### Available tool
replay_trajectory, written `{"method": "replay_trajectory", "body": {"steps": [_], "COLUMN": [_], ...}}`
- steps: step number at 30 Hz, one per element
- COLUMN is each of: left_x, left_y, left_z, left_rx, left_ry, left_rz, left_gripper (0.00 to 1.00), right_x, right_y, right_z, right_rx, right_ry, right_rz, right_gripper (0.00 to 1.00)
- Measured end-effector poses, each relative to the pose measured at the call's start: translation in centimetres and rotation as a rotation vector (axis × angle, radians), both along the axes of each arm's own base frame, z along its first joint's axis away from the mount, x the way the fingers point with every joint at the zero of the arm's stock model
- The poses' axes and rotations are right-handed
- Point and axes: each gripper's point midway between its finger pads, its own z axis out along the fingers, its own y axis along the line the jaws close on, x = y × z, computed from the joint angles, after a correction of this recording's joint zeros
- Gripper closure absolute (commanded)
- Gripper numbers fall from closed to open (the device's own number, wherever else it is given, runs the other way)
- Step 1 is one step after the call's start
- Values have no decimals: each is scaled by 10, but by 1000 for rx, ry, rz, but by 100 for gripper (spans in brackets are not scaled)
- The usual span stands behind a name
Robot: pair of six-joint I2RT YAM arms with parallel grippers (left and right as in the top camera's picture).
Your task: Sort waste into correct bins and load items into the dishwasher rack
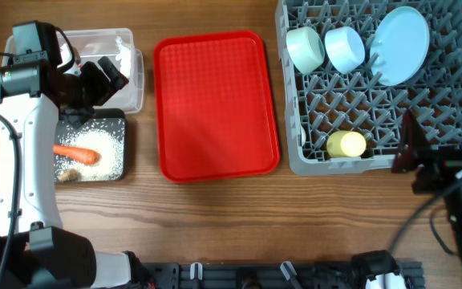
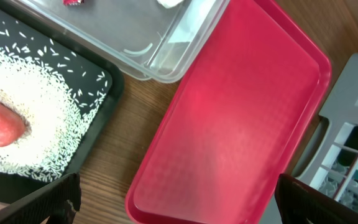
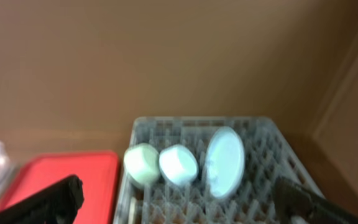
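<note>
We see left gripper (image 1: 103, 79) and right gripper (image 1: 405, 147) spread, empty; cup (image 1: 346, 144) lies at 9 o'clock from the right.

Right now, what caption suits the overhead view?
Plate, two bowls and cup sit in the grey rack; carrot and rice lie in the black tray beside a red tray.

Overhead cam: straight down on the counter (image 1: 215, 233), far enough back to take in the whole layout, with clear tub (image 1: 139, 80) and black tray (image 1: 112, 120) left, red tray (image 1: 215, 104) centre, rack (image 1: 351, 104) right. Left wrist cam: close, tilted down, faces across black tray, tub corner and red tray toward the rack's edge. Right wrist cam: farther back, near level, blurred, faces over the rack to a brown wall (image 3: 166, 56). Red tray and rack show in all three.
</note>
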Motion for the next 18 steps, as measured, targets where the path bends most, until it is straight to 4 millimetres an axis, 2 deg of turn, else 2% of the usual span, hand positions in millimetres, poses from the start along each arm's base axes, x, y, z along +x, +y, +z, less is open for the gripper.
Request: {"method": "replay_trajectory", "body": {"steps": [6, 7, 8, 15, 18], "left_x": [0, 0, 0, 0, 0], "left_y": [-1, -1, -1, -1, -1], "left_z": [0, 0, 0, 0, 0], "left_rx": [-3, -4, -4, -4, -4], "left_ry": [-1, -1, 0, 0, -1], "left_rz": [-1, -2, -2, -2, -2], "left_gripper": [0, 0, 0, 0, 0], "right_x": [33, 37, 40, 33, 31], "right_y": [5, 8, 11, 17, 17], "right_z": [-82, -117, -126, -224, -247], "right_rx": [-37, -41, -40, -34, -27], "right_ry": [-67, -50, -104, -133, -136], "right_rz": [46, 69, 81, 118, 118], "right_gripper": [0, 0, 0, 0, 0]}}
